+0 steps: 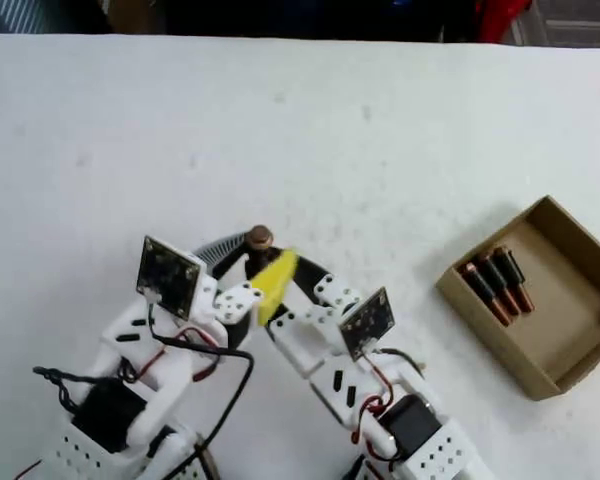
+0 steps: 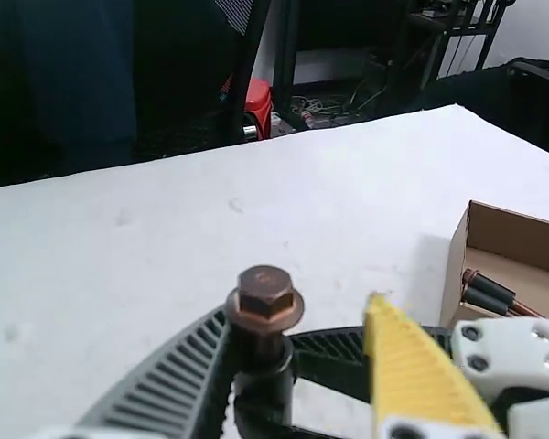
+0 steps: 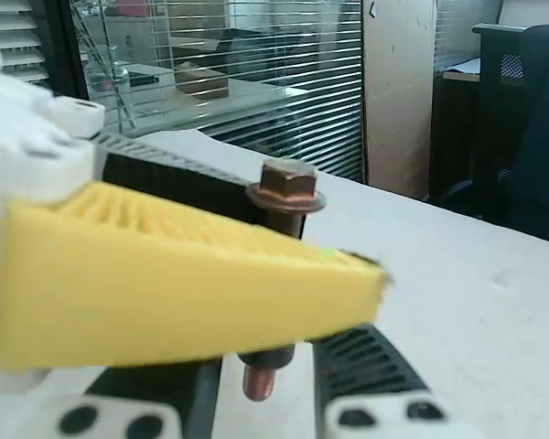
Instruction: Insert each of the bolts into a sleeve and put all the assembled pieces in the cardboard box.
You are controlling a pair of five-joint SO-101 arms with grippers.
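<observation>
– Bolt [image 2: 265,297] status?

– Upright, head on top, shank down through the black sleeve [image 2: 263,370]. Its tip [image 3: 256,382] pokes out below, so I judge the insertion done. The piece sits between the two arms, just above the worktop [image 1: 330,130] and well apart from the box [image 1: 565,315], which holds some finished pieces [image 1: 495,280].

– Who has it?

– The right jaws do. The left jaws stand partly open around the piece, with a gap between the yellow finger and the sleeve.

– What could go wrong from here?

– Mostly the carry. The box lies on the right arm's side, so I would expect that arm to carry. If the right jaws let go before the piece is over the box, the piece drops to the worktop and may roll away.

– And if both hold at once?

– Then any pull from one arm works against the other. The sleeve could twist in the grip or slip out at an angle.

– Anything about the piece itself?

– Yes. The grip I can see is on the sleeve alone, and nothing visible locks the bolt in. Tip the piece head-down on the way over, or jolt it at release, and the bolt could slide out and land as a loose part. The arms are also crowded together, so a wide opening or a quick swing could knock the neighbouring arm and jar the piece loose.
</observation>
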